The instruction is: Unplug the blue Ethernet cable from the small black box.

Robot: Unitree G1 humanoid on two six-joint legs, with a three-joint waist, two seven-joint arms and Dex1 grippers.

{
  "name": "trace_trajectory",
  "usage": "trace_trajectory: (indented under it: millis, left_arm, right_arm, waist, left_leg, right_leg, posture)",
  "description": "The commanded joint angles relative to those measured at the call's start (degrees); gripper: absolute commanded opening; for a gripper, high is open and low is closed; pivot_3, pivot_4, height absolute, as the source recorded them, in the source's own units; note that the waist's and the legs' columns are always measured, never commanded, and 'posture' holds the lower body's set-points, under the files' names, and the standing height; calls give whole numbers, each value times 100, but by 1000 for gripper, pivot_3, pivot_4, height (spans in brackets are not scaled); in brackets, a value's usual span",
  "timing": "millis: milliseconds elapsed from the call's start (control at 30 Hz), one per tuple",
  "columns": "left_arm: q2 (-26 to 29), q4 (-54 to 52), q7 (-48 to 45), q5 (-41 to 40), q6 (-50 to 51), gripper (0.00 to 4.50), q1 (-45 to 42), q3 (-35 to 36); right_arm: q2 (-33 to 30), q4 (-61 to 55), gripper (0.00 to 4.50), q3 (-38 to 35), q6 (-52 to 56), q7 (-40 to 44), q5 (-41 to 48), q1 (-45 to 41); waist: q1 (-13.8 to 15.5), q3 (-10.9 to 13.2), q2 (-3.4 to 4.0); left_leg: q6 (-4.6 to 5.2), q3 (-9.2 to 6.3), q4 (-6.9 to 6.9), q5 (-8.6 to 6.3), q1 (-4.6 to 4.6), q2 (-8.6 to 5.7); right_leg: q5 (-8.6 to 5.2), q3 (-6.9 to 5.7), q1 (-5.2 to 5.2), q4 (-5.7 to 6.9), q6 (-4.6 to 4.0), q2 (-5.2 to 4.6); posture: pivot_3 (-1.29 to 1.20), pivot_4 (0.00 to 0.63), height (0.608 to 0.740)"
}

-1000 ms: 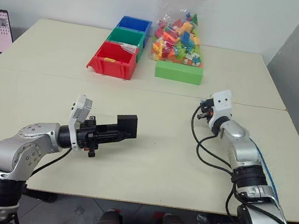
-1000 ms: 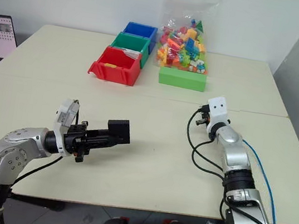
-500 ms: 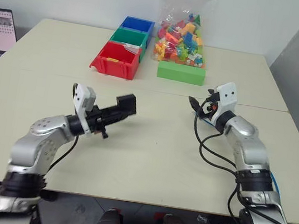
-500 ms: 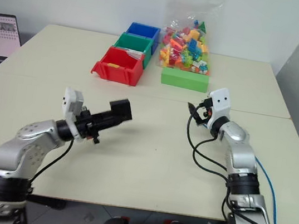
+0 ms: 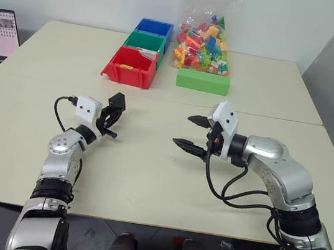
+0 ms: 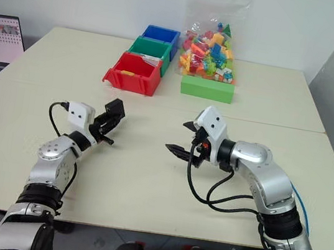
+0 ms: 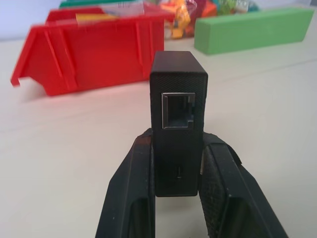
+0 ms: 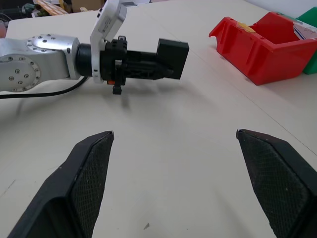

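Blue Ethernet cable (image 6: 302,215) runs beside the right forearm near the counter (image 5: 146,178) edge, plug end not visible. Right tool (image 5: 195,133) released, jaws wide apart, above mid-counter. Left tool (image 5: 111,118) clenched on the small black box (image 7: 177,109), its port empty. Farther back: red bin (image 5: 128,68), green bin (image 5: 143,40), blue bin (image 5: 152,27), green block (image 5: 202,81), bag of coloured pieces (image 5: 203,40).

both arms are silver metal with black joint bands, and loose black cables loop beside each forearm. a white camera block tops each wrist. the right gripper (image 5: 195,133) and left gripper (image 5: 114,109) have black fingers (cross-hatched pads (image 8: 91,168)).
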Motion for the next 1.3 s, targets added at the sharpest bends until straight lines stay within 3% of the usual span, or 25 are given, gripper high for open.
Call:
trace_trajectory:
  millis: [33,67,133,500,633,867,1100,1300]
  left_arm:
    - [-14,363,6,-13,-167,794,-81,91]
    - [-2,419,-47,-39,-185,794,-61,103]
    - [18,468,-117,-103,-151,1498,-10,144]
    - [167,-160,6,24,99,3923,517,137]
    - [417,-1280,-12,-43,871,3923,1114,134]
    - [1670,-3497,-818,-310,2252,3923,2345,339]
    - [2733,-4010,-1622,-895,3056,3923,2378,932]
    - [3149,-4178,-2079,-1253,3501,3923,2349,1166]
  right_arm:
    - [54,-199,4195,-24,30,-104,-34,-150]
    - [65,-215,4195,-24,47,-112,-37,-149]
    - [81,-241,4266,-18,68,-121,-49,-142]
    - [86,-256,4266,44,56,-118,-97,-85]
    - [23,-283,4266,9,58,-149,-111,85]
    - [-359,-354,4266,-417,-27,-8,21,679]
    - [-1099,-302,4266,-869,-235,774,347,884]
    - [-1502,-8,4266,-1147,-322,1141,501,758]
  waist:
    - [-1,0,0]
    - [1,-1,-1]
    - [-4,-1,-1]
    - [-57,-1,-1]
    - [-125,-2,0]
    - [-127,0,1]
    - [-77,3,-2]
    - [-92,6,2]
  left_leg:
    - [0,-1,0,0,-1,0]
    - [0,0,0,0,0,0]
    - [0,0,0,0,0,-1]
    - [0,1,0,0,5,1]
    - [0,3,-3,0,9,3]
    - [-1,-2,-7,0,8,6]
    - [-1,-6,-6,0,6,4]
    - [0,4,-8,0,8,4]
  right_leg:
    - [0,-1,0,0,1,0]
    - [0,-1,0,0,1,0]
    - [0,-2,1,0,1,0]
    - [0,1,1,4,1,0]
    - [1,8,1,5,-1,0]
    - [-6,19,0,4,7,-1]
    - [-14,16,0,-1,20,-4]
    - [-15,13,-1,-6,20,-3]
  posture:
    - [0,150,740]
    - [0,150,740]
    - [0,150,740]
    - [0,150,740]
    - [0,150,740]
    - [0,150,740]
    - [0,150,740]
    - [0,150,740]
